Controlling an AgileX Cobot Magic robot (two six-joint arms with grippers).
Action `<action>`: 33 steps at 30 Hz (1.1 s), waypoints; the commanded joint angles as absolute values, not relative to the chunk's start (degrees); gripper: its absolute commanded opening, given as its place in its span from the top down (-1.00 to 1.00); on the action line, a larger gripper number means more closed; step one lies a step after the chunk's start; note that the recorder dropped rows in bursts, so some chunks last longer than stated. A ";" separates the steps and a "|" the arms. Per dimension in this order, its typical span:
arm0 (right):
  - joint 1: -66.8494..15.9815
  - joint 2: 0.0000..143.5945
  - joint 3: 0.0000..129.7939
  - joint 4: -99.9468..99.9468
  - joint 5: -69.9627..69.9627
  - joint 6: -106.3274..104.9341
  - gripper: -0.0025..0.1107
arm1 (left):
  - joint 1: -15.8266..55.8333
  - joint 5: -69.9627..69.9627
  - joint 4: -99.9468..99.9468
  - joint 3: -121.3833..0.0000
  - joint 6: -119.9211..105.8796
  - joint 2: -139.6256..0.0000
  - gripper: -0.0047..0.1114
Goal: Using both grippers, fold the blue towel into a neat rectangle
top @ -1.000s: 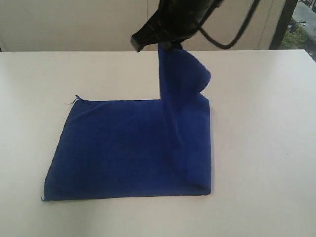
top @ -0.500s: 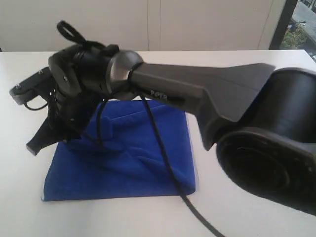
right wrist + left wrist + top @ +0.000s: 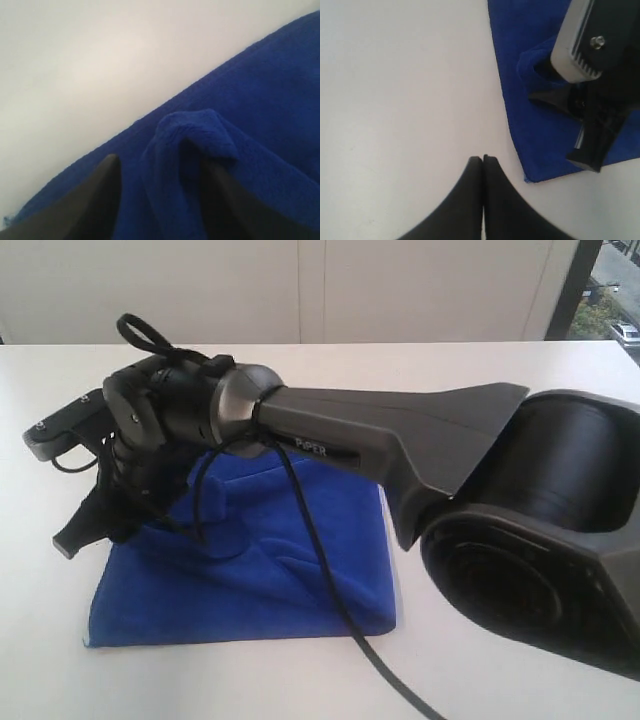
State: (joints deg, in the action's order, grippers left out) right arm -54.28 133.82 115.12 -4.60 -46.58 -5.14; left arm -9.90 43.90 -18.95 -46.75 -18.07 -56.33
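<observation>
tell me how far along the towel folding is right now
Done: the blue towel looks doubled into a rough rectangle on the table.
In hand: the right gripper sits at the towel's edge, jaws apart around a bunched ridge of cloth. The left gripper is shut over bare table beside the towel.
Left: probably flattening that ridge, squaring the edges and perhaps another fold.

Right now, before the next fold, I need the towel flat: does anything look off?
Yes. The blue towel is not flat: a pinched ridge stands up between the open jaws of the right gripper, on the towel's left part in the exterior view.
</observation>
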 commanded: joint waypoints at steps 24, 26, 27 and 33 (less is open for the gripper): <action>-32.32 125.38 109.66 -3.91 -59.45 -16.95 0.96 | -9.55 44.36 -19.33 -46.49 -17.90 -55.88 0.92; -30.51 125.38 108.07 -3.91 -57.40 -17.14 0.96 | -9.55 44.36 -19.33 -46.49 -17.90 -55.88 0.92; -29.55 125.38 107.22 -3.91 -56.35 -17.57 0.96 | -9.55 44.36 -19.33 -46.49 -17.90 -55.88 0.92; -26.24 126.27 104.01 -4.36 -49.14 -19.26 0.96 | -9.55 44.36 -19.33 -46.49 -17.90 -55.88 0.92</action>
